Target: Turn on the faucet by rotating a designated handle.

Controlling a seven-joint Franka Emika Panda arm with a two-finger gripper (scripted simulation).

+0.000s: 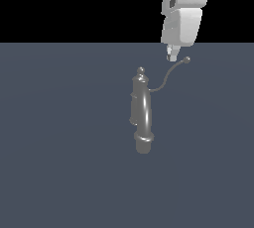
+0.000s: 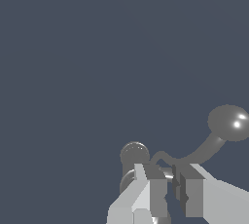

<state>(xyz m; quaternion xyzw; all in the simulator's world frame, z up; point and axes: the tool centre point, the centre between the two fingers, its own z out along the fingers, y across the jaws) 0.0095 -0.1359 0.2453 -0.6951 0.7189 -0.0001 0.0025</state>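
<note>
The grey faucet (image 1: 141, 110) stands upright on the floor, its thick arched spout ending in a collared cylinder (image 1: 144, 142). Its thin curved handle (image 1: 167, 77) rises toward the exterior view's right to a small ball tip (image 1: 187, 60). My gripper (image 1: 171, 56) hangs just beside that ball tip, on the exterior view's left and slightly above the wire. In the wrist view the fingers (image 2: 148, 184) sit a little apart with nothing between them, the gripper (image 2: 170, 173) partly open. The handle (image 2: 204, 147), its ball (image 2: 228, 122) and the faucet's knob finial (image 2: 134, 152) lie beyond them.
A flat blue-grey floor (image 1: 59, 162) surrounds the faucet on all sides. No other object is in view.
</note>
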